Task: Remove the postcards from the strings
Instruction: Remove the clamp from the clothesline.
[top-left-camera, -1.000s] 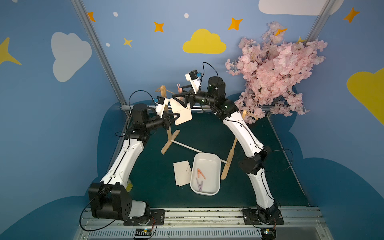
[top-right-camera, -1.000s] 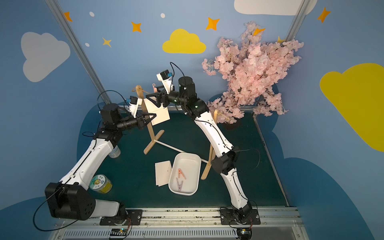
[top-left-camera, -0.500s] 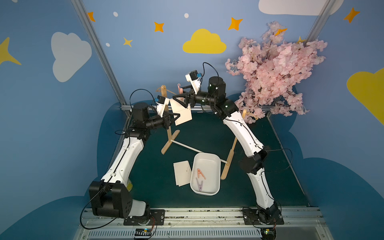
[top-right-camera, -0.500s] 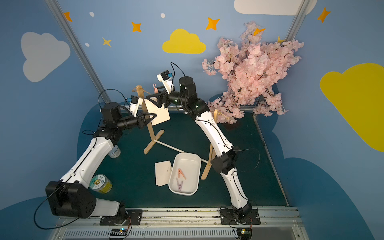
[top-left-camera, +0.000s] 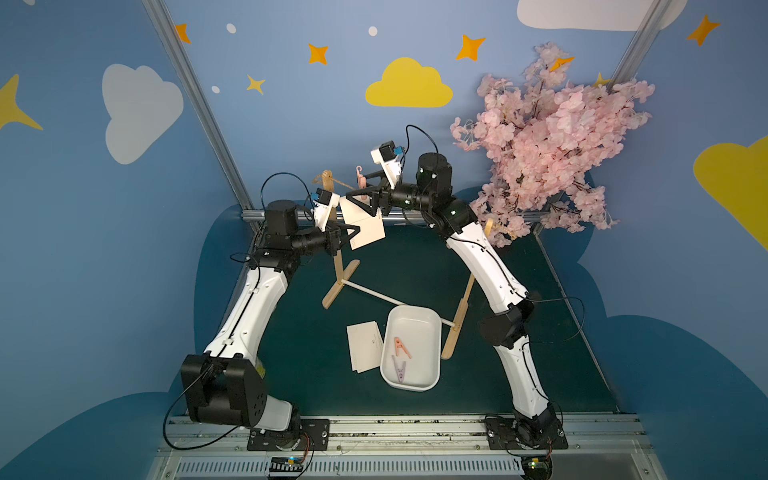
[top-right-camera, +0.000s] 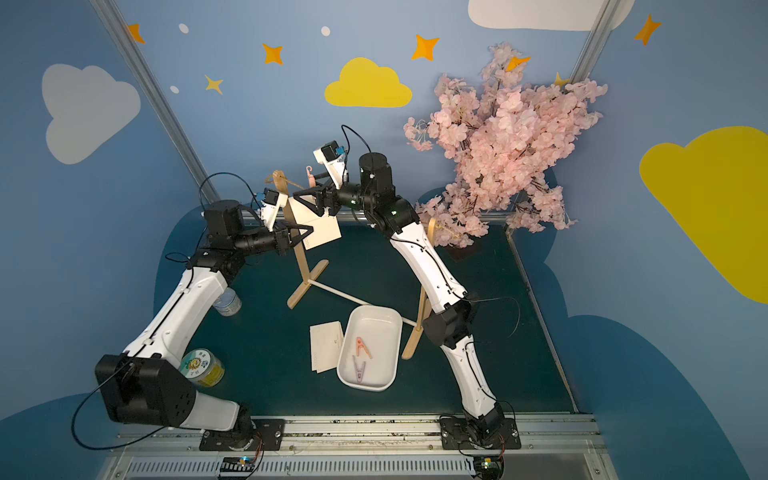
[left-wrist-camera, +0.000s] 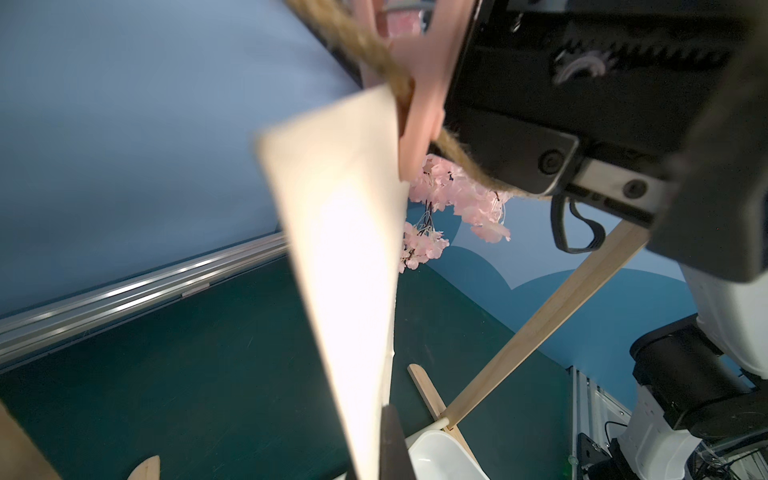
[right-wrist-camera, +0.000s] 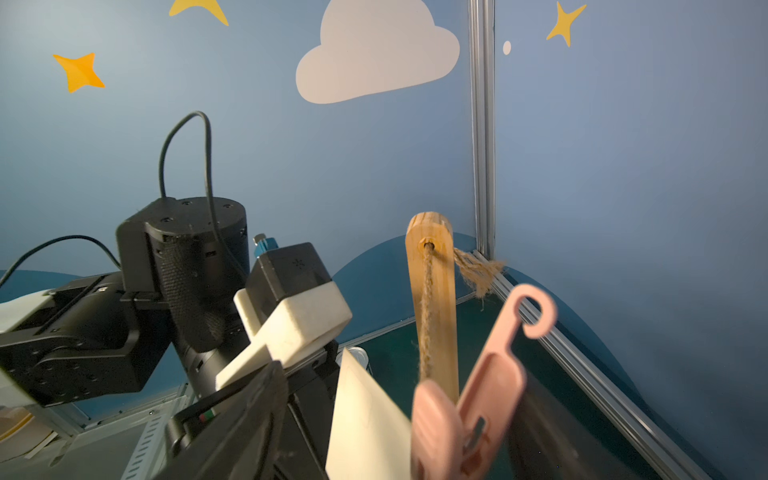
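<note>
One white postcard (top-left-camera: 368, 226) (top-right-camera: 320, 230) (left-wrist-camera: 345, 257) (right-wrist-camera: 365, 419) hangs from the brown string (top-left-camera: 338, 181) (left-wrist-camera: 374, 50) (right-wrist-camera: 426, 316), clipped there by a pink clothespin (top-left-camera: 360, 179) (top-right-camera: 309, 176) (left-wrist-camera: 424, 83) (right-wrist-camera: 478, 399). My left gripper (top-left-camera: 353, 232) (top-right-camera: 306, 235) (left-wrist-camera: 380, 449) is shut on the card's lower edge. The right gripper (top-left-camera: 361, 188) (top-right-camera: 310, 187) (right-wrist-camera: 395, 428) stands open astride the clothespin's handles; one dark finger (right-wrist-camera: 540, 415) lies against the pin, the other stays apart from it. More postcards (top-left-camera: 363, 345) (top-right-camera: 326, 347) lie flat on the green mat.
A white tray (top-left-camera: 411, 312) (top-right-camera: 374, 311) beside the flat cards holds a pink and a purple clothespin. Two wooden posts (top-left-camera: 338, 257) (top-left-camera: 465, 299) carry the string. A pink blossom tree (top-left-camera: 552, 137) fills the back right. A can (top-right-camera: 201, 368) and bottle (top-right-camera: 226, 303) stand left.
The right gripper's jaws have narrowed slightly around the pink clothespin. The left gripper keeps its hold on the card and has tilted slightly.
</note>
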